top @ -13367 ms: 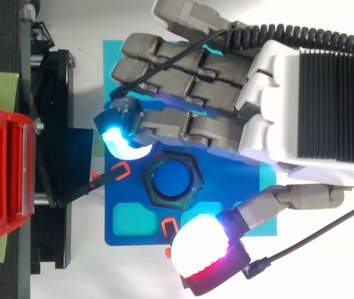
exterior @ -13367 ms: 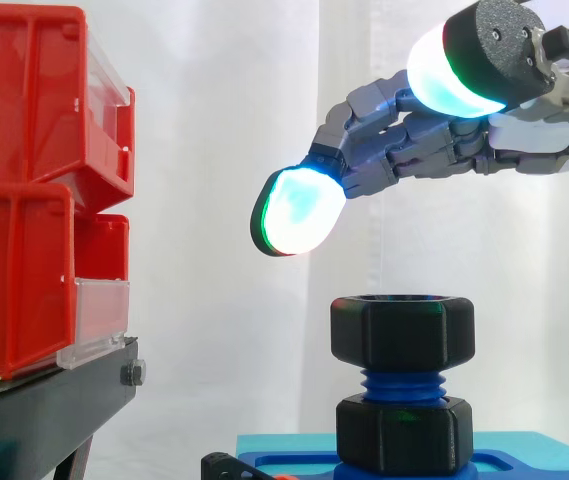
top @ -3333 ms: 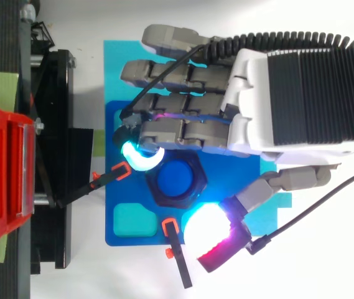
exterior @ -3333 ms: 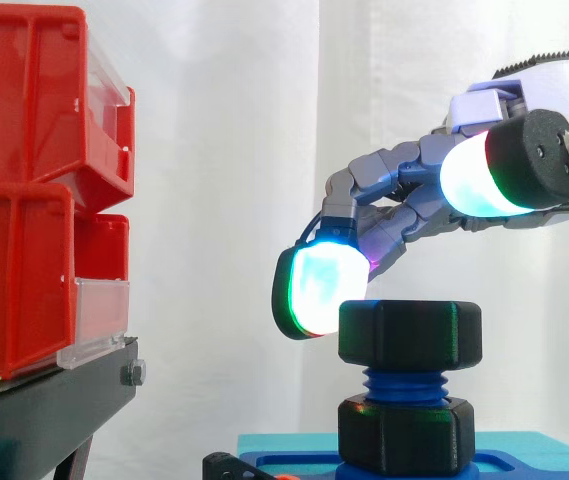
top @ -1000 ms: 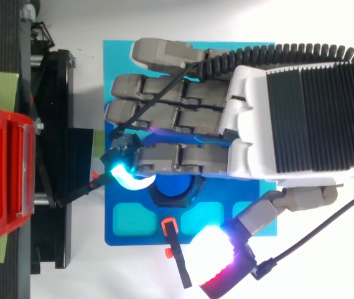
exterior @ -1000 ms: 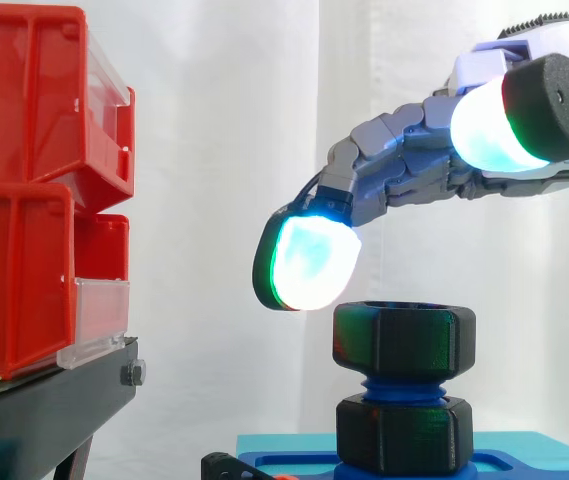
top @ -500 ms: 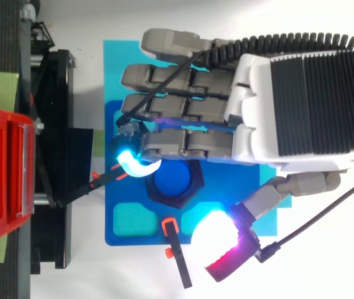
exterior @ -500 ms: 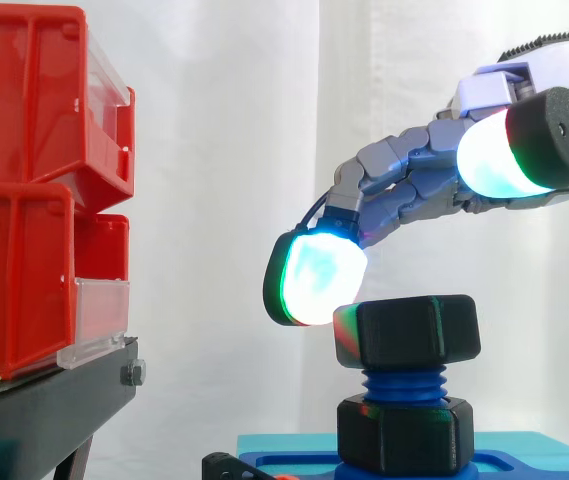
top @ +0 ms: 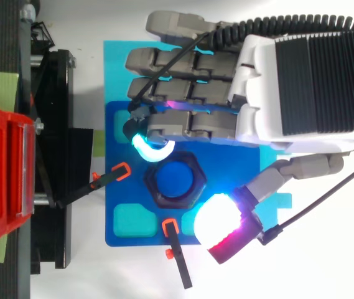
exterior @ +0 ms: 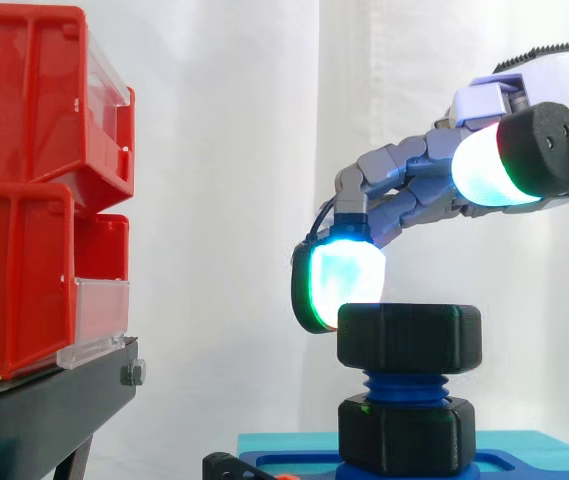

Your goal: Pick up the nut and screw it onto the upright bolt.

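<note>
Since half a second ago the nut (exterior: 409, 335) has gone from tilted to level, and the hand (top: 301, 68) has drawn its leading finger pad (exterior: 339, 283) in against it. The nut sits on top of the upright blue bolt (exterior: 404, 384), with exposed threads beneath it and a second black nut (exterior: 406, 435) at the bolt's foot. Hand state — fingers loosely bent, thumb held wide, nothing pinched. The leading pad touches the nut's upper edge on the side of the bolt facing the red bins (exterior: 34, 190). The thumb pad (exterior: 489, 165) stands above the nut and clear of it. Seen from above, the two pads flank the bolt on opposite sides. The bolt rises from a blue base plate (top: 116, 190).
</note>
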`<act>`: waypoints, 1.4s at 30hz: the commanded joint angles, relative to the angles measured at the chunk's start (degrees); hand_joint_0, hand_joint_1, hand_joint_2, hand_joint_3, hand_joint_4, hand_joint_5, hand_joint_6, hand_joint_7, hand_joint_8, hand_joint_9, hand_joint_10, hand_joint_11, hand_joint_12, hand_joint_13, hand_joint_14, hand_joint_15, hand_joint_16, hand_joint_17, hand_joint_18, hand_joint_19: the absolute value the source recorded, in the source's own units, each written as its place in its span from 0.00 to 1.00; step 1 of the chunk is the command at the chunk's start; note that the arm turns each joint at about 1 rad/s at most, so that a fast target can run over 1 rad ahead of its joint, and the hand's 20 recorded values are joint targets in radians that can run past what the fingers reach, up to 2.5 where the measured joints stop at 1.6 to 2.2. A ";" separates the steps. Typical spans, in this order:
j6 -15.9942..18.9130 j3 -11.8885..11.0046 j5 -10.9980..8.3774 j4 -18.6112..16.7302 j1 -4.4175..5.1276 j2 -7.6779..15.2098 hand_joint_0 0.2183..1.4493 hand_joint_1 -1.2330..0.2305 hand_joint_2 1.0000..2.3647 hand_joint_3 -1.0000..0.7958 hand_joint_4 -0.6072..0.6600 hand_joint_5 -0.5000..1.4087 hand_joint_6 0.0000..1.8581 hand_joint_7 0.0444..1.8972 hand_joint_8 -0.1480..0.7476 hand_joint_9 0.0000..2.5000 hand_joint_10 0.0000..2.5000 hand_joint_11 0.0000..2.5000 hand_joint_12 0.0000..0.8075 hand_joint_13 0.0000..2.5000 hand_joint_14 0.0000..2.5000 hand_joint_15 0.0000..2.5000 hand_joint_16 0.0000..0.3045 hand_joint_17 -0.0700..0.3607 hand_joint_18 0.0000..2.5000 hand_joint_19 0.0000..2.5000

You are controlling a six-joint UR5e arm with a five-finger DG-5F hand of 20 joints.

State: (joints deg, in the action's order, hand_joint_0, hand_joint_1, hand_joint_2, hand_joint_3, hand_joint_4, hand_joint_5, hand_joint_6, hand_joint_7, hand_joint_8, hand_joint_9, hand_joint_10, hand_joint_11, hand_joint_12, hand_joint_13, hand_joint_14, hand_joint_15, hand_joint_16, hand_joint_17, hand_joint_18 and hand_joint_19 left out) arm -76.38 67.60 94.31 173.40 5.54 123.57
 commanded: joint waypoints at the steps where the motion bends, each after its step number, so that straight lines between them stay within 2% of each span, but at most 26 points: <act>1: 0.00 -0.01 0.35 0.01 -0.27 0.00 0.22 0.69 0.00 0.28 0.65 0.21 0.27 0.68 0.48 0.19 0.00 0.00 0.40 0.07 0.00 0.00 0.13 0.37 0.00 0.00; 6: 0.00 -0.01 0.35 0.27 -0.71 0.00 0.22 0.68 0.00 0.28 0.66 0.22 0.27 0.71 0.49 0.21 0.00 0.00 0.40 0.09 0.00 0.00 0.13 0.37 0.00 0.00; 11: 0.00 -0.01 1.14 1.24 -1.24 -0.09 0.23 0.67 0.00 0.28 0.65 0.23 0.30 0.67 0.49 0.24 0.00 0.00 0.38 0.11 0.00 0.00 0.12 0.35 0.00 0.00; 18: -0.09 -0.01 1.14 1.59 -1.50 -0.09 0.23 0.65 0.00 0.28 0.65 0.25 0.32 0.64 0.49 0.28 0.00 0.00 0.37 0.13 0.00 0.00 0.11 0.34 0.01 0.00; 22: -0.09 -0.01 1.40 1.41 -1.68 -0.09 0.23 0.65 0.00 0.28 0.65 0.25 0.30 0.67 0.49 0.29 0.00 0.00 0.36 0.13 0.00 0.00 0.11 0.34 0.01 0.00; 23: -0.09 -0.01 1.49 1.41 -1.68 -0.09 0.23 0.66 0.00 0.28 0.65 0.24 0.27 0.71 0.49 0.28 0.00 0.00 0.36 0.13 0.00 0.00 0.11 0.34 0.01 0.00; 28: -0.26 -1.33 2.46 1.41 -1.94 -0.09 0.22 0.67 0.00 0.28 0.66 0.19 0.27 0.58 0.48 0.24 0.00 0.00 0.39 0.11 0.00 0.00 0.12 0.35 0.00 0.00; 32: -0.53 -2.30 3.60 1.41 -2.12 -0.09 0.21 0.68 0.00 0.28 0.65 0.16 0.27 0.43 0.46 0.19 0.00 0.00 0.41 0.09 0.00 0.00 0.13 0.37 0.00 0.00; 38: -0.53 -2.30 3.95 1.06 -2.12 0.00 0.21 0.69 0.00 0.28 0.62 0.15 0.27 0.34 0.45 0.16 0.00 0.00 0.41 0.06 0.00 0.00 0.14 0.38 0.00 0.00; 42: -0.53 -2.30 3.60 -0.52 -1.41 0.00 0.20 0.70 0.00 0.28 0.62 0.15 0.27 0.32 0.44 0.14 0.00 0.00 0.42 0.05 0.00 0.00 0.15 0.40 0.00 0.00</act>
State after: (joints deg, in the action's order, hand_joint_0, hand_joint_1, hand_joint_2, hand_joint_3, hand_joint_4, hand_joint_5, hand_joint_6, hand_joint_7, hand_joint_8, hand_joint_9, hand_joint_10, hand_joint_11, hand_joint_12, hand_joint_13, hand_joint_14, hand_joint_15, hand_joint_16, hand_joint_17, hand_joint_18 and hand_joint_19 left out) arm -76.90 65.33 98.18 174.01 3.73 123.55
